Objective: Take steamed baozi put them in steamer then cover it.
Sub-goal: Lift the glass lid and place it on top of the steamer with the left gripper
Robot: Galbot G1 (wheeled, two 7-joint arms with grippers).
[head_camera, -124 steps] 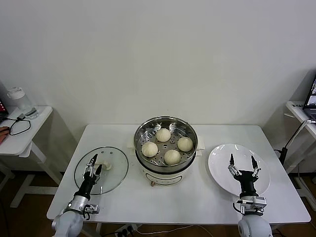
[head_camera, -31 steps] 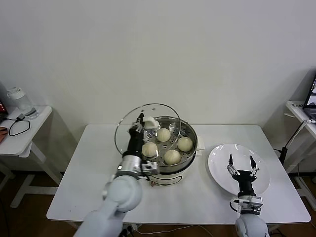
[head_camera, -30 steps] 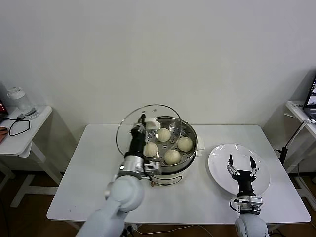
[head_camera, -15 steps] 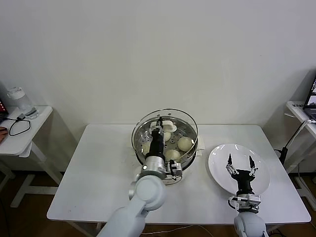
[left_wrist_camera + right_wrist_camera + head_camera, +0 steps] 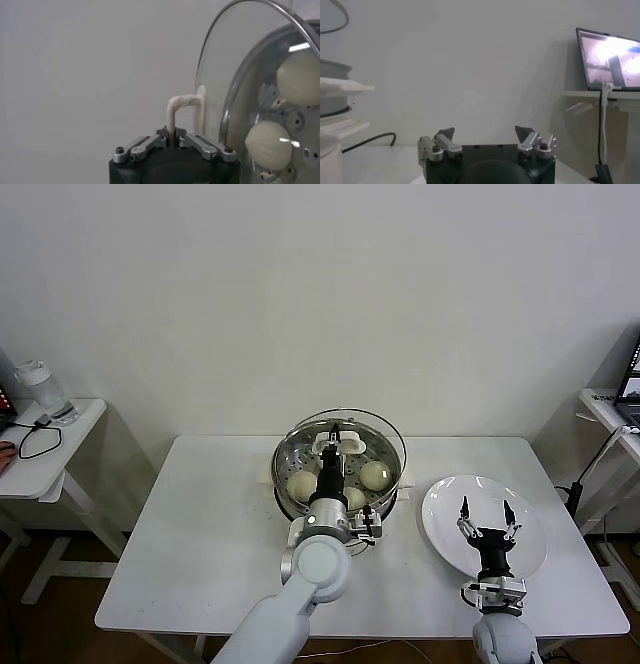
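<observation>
The shiny steel steamer (image 5: 392,474) stands on its cream pot base at the table's middle, with steamed baozi (image 5: 374,475) inside, partly hidden by my arm. My left gripper (image 5: 333,446) is shut on the white handle (image 5: 176,107) of the clear glass cover (image 5: 345,421) and holds the cover over the steamer, tilted. In the left wrist view the cover (image 5: 227,65) stands on edge before the steamer (image 5: 260,70), with two baozi (image 5: 268,144) behind the glass. My right gripper (image 5: 491,516) is open and empty over the white plate (image 5: 445,519).
The white table (image 5: 200,554) carries the plate at the right. A side table with a kettle (image 5: 36,389) stands at the far left. A laptop (image 5: 610,60) sits on a shelf at the far right.
My left gripper has carried the cover from the table's left side up and across to above the steamer, and has moved a little farther right in the last half second. The right arm has not moved.
</observation>
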